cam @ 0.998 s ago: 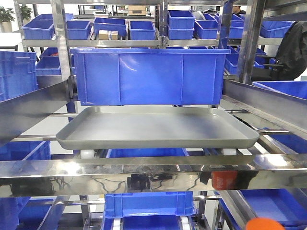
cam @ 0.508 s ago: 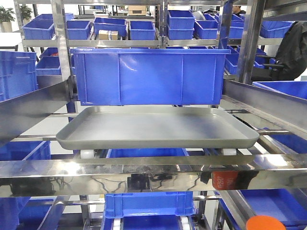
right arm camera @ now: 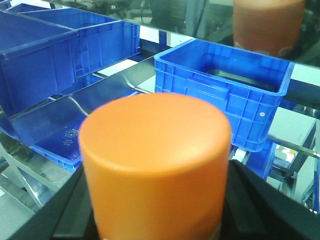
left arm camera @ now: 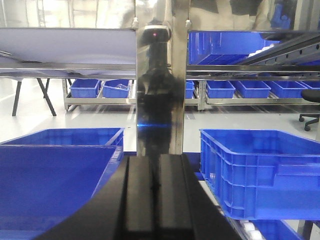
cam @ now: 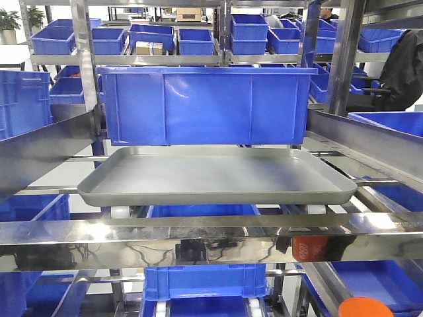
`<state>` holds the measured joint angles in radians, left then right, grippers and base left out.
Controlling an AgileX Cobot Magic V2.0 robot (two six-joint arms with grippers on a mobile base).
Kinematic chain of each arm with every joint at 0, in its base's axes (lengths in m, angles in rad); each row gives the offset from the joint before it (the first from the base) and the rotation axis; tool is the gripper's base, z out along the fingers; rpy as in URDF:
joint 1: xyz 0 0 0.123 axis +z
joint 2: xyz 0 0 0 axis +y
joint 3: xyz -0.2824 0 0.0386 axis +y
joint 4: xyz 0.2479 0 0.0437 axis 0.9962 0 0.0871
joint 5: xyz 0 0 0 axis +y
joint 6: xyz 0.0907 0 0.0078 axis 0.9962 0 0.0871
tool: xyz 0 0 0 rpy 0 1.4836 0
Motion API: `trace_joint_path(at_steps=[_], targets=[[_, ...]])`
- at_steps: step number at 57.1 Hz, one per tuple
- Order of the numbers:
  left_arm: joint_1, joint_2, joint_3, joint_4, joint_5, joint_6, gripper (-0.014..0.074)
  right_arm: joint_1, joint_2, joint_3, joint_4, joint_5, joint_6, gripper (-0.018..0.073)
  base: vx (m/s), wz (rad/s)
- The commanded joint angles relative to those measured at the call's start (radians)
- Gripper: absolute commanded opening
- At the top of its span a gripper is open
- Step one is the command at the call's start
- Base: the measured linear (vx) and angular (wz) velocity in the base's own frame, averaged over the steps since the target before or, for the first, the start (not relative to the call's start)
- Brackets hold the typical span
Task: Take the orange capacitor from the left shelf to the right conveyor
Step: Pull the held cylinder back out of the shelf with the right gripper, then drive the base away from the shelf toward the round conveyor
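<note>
The orange capacitor (right arm camera: pixel 155 165) fills the right wrist view, held between my right gripper's (right arm camera: pixel 156 205) black fingers (right arm camera: pixel 260 210). Its top also shows at the bottom right of the front view (cam: pixel 366 308), and its reflection shows in the shelf's steel rail (cam: pixel 309 248). The left shelf (cam: pixel 211 241) is a shiny steel rack with a bare grey tray (cam: pixel 217 176) and blue bins. My left gripper (left arm camera: pixel 155 200) is shut and empty, its black fingers pressed together in front of a steel upright (left arm camera: pixel 156 90). The conveyor is out of view.
A large blue bin (cam: pixel 205 105) sits just behind the tray. More blue bins are below (cam: pixel 206 281) and at both sides (left arm camera: pixel 260 175), (right arm camera: pixel 222 90). A steel rail (cam: pixel 39 148) slopes at the left of the tray.
The orange capacitor's top at the bottom right of the front view has stayed in the same place over the last second. The shelf and tray have not moved.
</note>
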<state>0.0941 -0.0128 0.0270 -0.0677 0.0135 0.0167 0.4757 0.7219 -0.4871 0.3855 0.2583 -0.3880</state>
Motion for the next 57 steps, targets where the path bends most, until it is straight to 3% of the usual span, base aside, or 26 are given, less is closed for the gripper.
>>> trace_joint_path(at_steps=[1, 30, 57], targets=[[-0.002, -0.011, 0.032, -0.007, -0.081, -0.006, -0.0006, 0.002, -0.006, -0.03, 0.007, -0.084, -0.007, 0.0361, 0.0, 0.0], [-0.002, -0.011, 0.032, -0.007, -0.081, -0.006, -0.0006, 0.002, -0.006, -0.03, 0.007, -0.084, -0.007, 0.0361, -0.02, 0.06], [-0.002, -0.011, 0.032, -0.007, -0.081, -0.006, -0.0006, 0.002, -0.006, -0.03, 0.008, -0.084, -0.007, 0.0361, -0.06, 0.32]])
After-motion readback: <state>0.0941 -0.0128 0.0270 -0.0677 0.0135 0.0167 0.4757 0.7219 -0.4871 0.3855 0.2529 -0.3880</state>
